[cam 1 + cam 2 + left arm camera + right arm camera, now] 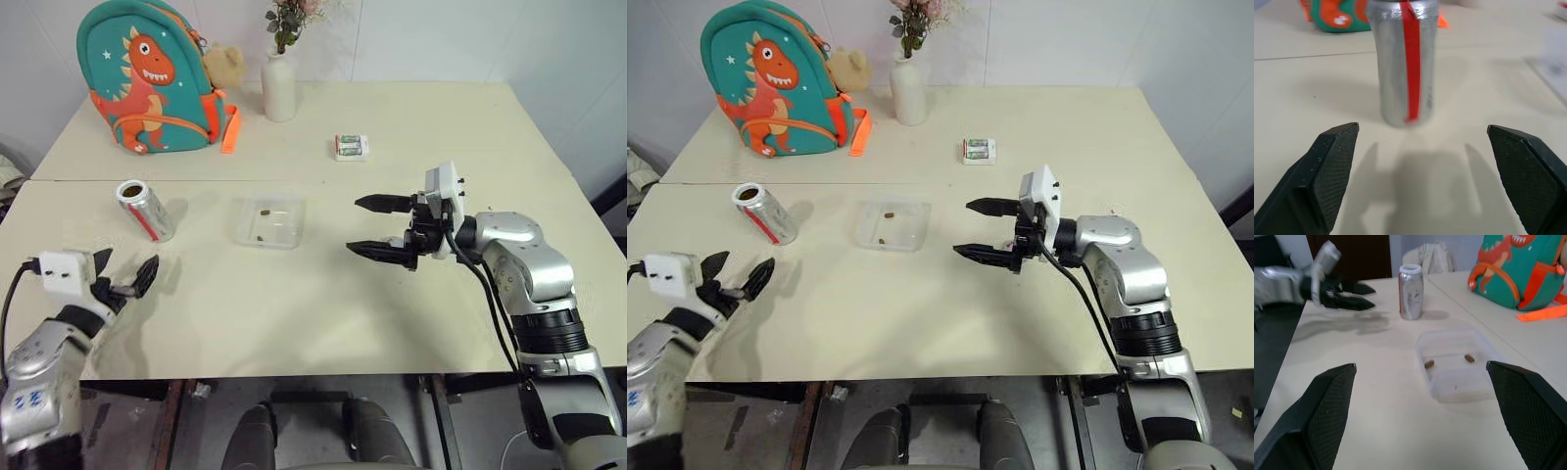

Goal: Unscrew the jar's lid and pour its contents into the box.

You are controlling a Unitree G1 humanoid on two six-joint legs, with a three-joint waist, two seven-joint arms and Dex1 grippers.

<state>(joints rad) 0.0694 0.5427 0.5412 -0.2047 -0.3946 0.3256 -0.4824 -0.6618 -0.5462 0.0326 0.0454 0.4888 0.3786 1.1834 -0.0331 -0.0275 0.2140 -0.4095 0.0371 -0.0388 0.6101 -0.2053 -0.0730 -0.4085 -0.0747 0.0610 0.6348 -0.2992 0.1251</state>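
Standing upright at left of centre on the cream table (323,313), the jar (146,210) is a silvery cylinder with a red stripe down its side; its top is open, no cap on it. Lid not made out in any view. Left gripper (125,279) sits lower left of frame, near the table's front edge, fingers spread wide with nothing between them, apart from the jar. From the left wrist view the jar (1403,58) stands ahead of the two black fingertips (1334,161), clear of both.

Box (269,221), shallow clear plastic, lies mid-frame just right of the jar. A few small brown bits, the contents (1429,364), rest on its floor.

Right gripper (377,227) hangs right of centre above the table, pointing toward the box, jaws wide apart, empty.

Upper left: teal dinosaur backpack (147,78). Beside it a white vase (279,86) with flowers. Small white-green packet (350,147) at upper centre, behind the box
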